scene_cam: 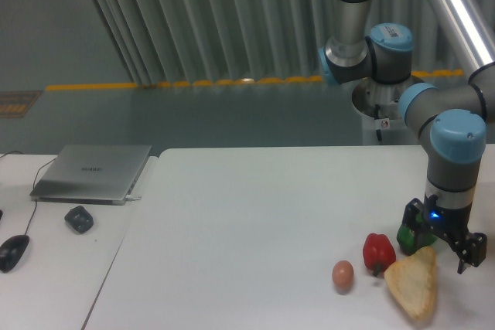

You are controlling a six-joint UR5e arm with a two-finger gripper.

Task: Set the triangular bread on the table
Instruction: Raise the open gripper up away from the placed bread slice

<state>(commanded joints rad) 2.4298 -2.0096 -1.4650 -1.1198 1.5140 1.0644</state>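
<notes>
Bread (412, 290) lies flat on the table (247, 222), just right of the red pepper (379, 252); the pincer (443, 249) hovers above its upper corner, fingers spread, gripping nothing.

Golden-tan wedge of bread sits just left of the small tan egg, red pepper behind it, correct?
Not quite. The camera view shows the golden-tan wedge-shaped bread to the right of the small tan egg, not left. The red pepper stands between them, slightly farther back, as you said.
</notes>
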